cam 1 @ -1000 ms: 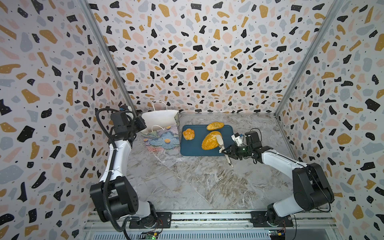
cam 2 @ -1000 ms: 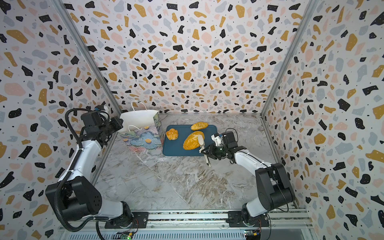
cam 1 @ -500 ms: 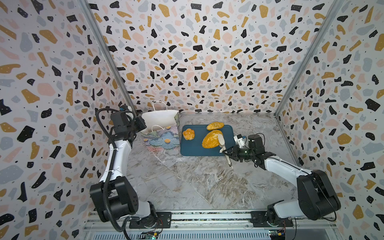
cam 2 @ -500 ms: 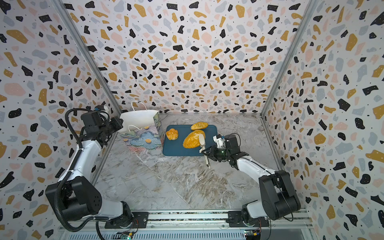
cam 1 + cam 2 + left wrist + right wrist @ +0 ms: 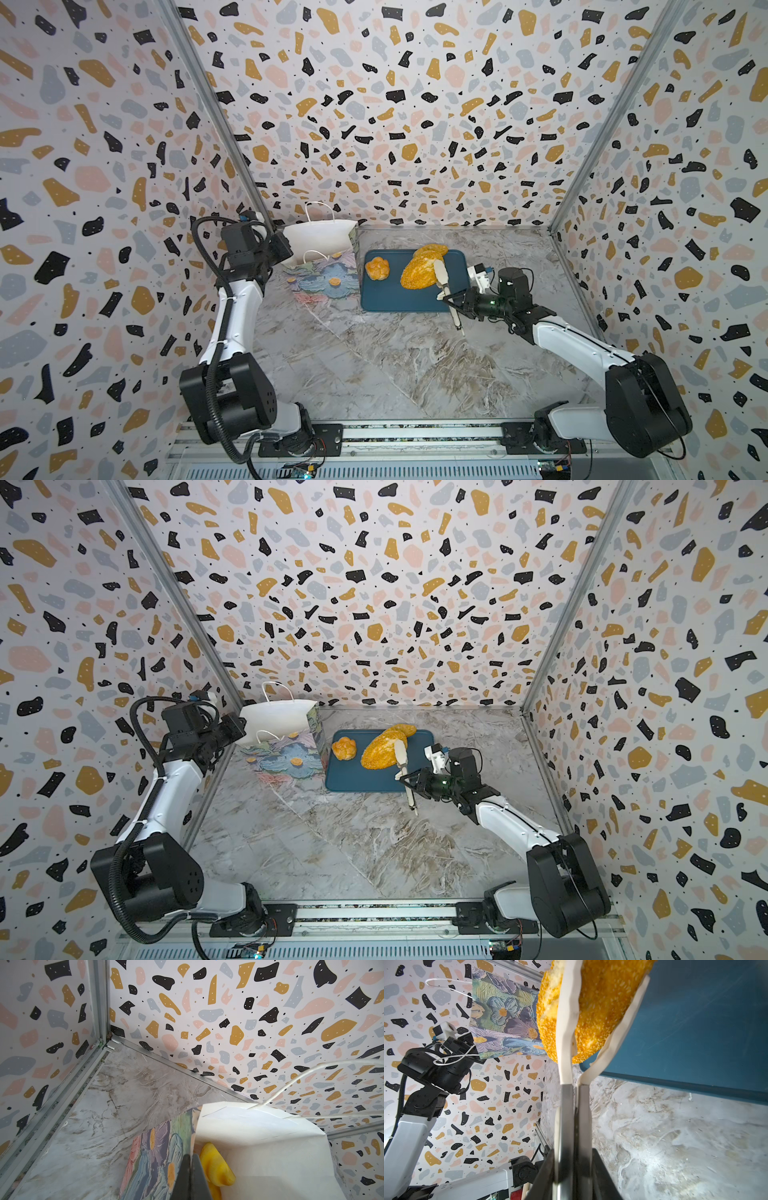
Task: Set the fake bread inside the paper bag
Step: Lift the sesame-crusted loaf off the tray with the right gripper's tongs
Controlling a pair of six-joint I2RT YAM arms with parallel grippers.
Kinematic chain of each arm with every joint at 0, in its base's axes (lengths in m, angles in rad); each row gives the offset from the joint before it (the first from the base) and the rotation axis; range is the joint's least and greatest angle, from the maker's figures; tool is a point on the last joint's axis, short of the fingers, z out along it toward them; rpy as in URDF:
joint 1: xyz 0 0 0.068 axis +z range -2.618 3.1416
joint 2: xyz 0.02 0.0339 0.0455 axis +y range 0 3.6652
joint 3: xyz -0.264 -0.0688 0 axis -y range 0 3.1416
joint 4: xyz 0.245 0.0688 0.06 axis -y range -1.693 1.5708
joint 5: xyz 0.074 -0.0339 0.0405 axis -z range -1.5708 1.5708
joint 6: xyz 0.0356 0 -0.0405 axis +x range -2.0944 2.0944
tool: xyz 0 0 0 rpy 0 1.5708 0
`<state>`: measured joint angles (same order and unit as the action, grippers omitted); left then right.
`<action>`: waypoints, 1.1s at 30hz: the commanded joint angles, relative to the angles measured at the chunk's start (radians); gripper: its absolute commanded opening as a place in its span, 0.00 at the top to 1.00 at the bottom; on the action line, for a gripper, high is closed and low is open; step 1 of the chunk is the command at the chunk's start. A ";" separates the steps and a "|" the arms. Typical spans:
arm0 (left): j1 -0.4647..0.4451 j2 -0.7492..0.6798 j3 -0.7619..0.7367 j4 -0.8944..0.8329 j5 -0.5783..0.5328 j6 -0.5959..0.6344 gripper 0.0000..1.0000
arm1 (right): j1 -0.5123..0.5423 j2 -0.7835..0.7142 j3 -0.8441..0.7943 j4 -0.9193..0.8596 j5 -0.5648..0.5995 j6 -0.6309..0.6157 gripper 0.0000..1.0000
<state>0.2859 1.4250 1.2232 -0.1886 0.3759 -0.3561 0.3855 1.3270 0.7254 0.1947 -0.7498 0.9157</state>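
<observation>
Bench (image 5: 374, 365) of grey marble carried the paper bag (image 5: 322, 239), boxy, white inside and flower-painted outside, open by the back left corner, its rim pinched by the left hand (image 5: 190, 1160). A yellow bread (image 5: 216, 1165) lay inside. Beside it was the blue tray (image 5: 399, 299), and over it the seeded oval loaf (image 5: 417, 274), glossy golden, caught between cream tongs (image 5: 441, 274) squeezed in the right hand (image 5: 455, 301). A knotted roll (image 5: 377, 268) rested nearby on the tray.
</observation>
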 commanded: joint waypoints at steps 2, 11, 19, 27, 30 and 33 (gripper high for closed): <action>-0.001 -0.028 -0.009 0.026 0.008 0.003 1.00 | 0.022 -0.037 0.083 0.065 0.013 -0.003 0.80; -0.001 -0.029 -0.009 0.028 0.010 0.002 1.00 | 0.053 -0.034 0.159 0.059 0.042 -0.005 0.80; -0.001 -0.029 -0.010 0.029 0.011 -0.001 1.00 | 0.080 -0.019 0.224 0.075 0.064 -0.003 0.81; -0.001 -0.027 -0.011 0.032 0.015 -0.003 1.00 | 0.117 0.014 0.302 0.083 0.090 0.000 0.82; -0.001 -0.028 -0.011 0.034 0.016 -0.004 1.00 | 0.130 0.030 0.335 0.083 0.098 -0.001 0.82; -0.001 -0.028 -0.011 0.034 0.017 -0.004 1.00 | 0.146 0.045 0.367 0.080 0.112 -0.005 0.82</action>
<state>0.2859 1.4250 1.2232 -0.1883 0.3771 -0.3565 0.5175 1.3823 1.0229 0.1951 -0.6529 0.9192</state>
